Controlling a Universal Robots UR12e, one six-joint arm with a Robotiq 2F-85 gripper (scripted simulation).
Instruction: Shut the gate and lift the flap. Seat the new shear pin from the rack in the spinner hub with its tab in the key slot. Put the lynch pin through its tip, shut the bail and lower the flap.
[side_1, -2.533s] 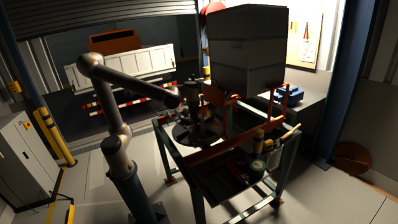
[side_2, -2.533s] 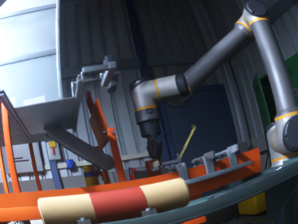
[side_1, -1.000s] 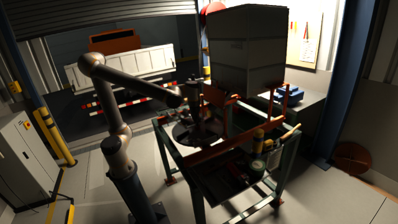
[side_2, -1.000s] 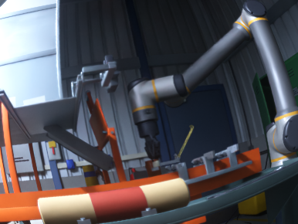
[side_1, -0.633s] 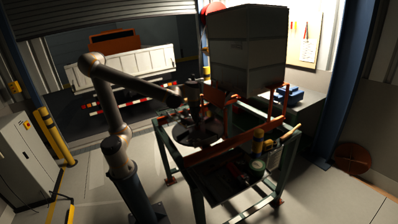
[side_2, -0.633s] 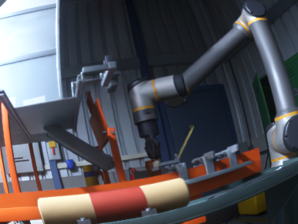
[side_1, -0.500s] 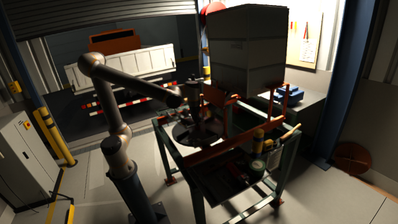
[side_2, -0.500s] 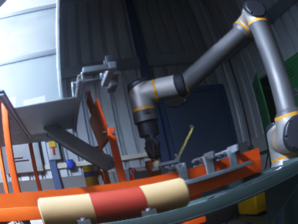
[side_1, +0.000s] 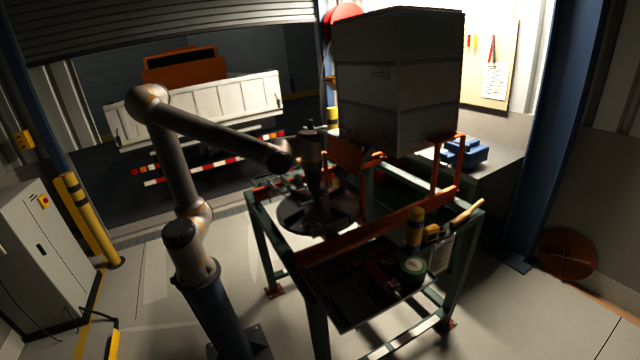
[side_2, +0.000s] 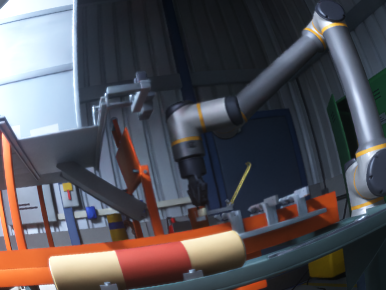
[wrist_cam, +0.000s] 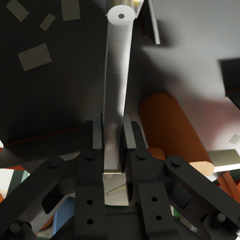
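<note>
On the stand under the grey hopper (side_1: 399, 75), the dark spinner disc (side_1: 315, 212) lies flat, and my gripper (side_1: 315, 197) points straight down over its middle. In the wrist camera my fingers (wrist_cam: 112, 140) are clamped on a long silver shear pin (wrist_cam: 116, 82), whose round end with a small hex socket (wrist_cam: 121, 16) faces back up toward the camera. An orange cylinder (wrist_cam: 175, 130) lies just right of the pin. The orange flap (side_2: 127, 160) stands raised beside the chute. The hub and its key slot are hidden behind the pin and my fingers.
The orange frame rail (side_1: 375, 225) crosses the front of the stand, close to the disc. A cream and red roller (side_2: 150, 260) lies along it. The rack of grey clips (side_2: 280, 205) sits on the orange bar behind my gripper. A lower tray (side_1: 370, 285) holds tools and a tape roll.
</note>
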